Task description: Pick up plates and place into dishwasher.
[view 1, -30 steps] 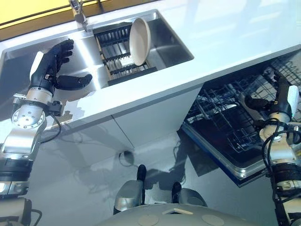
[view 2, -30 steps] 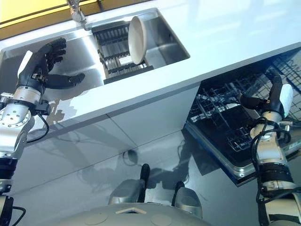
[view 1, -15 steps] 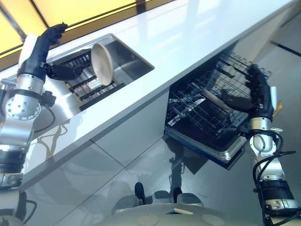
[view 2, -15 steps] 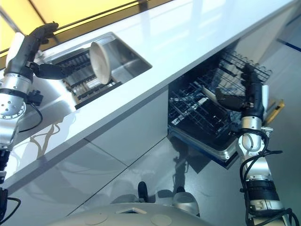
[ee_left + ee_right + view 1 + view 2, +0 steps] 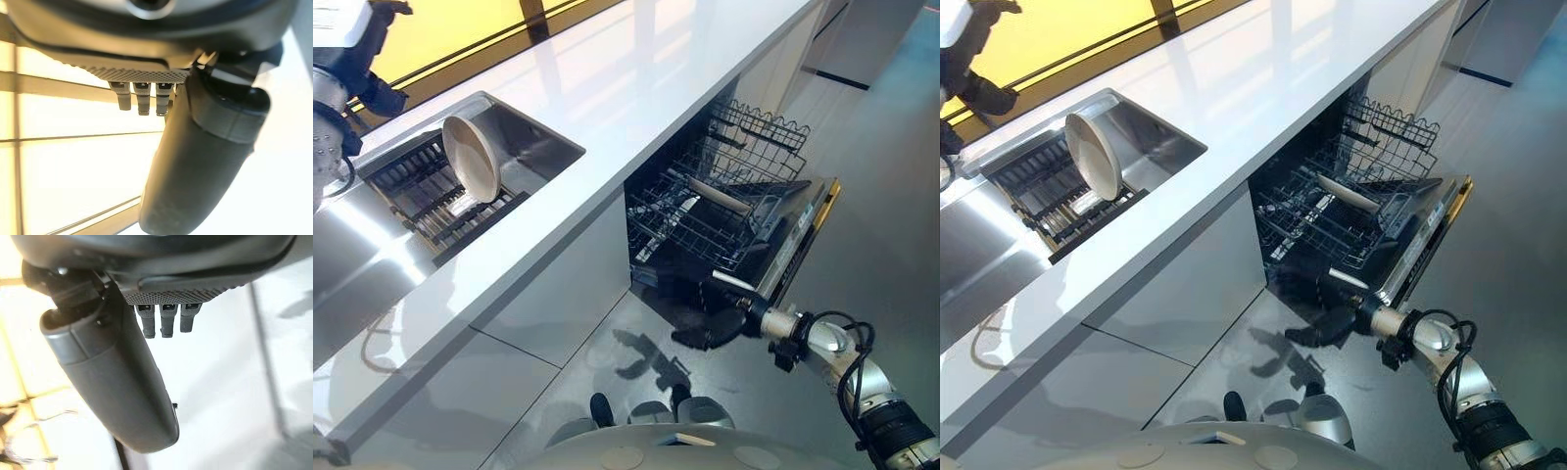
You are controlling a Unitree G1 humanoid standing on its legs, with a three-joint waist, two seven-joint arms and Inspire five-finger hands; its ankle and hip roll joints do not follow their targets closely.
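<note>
Plate, cream and round, stands on edge in rack.

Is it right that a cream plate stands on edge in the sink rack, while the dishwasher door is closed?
Not quite. The plate does stand on edge in the sink rack, but the dishwasher door is open, with its wire basket showing, as the left eye view shows.

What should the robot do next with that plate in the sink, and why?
Probably bring the left hand down to the plate. It stands on edge in the sink rack, neither hand holds anything, and the dishwasher is open with one plate inside already.
</note>
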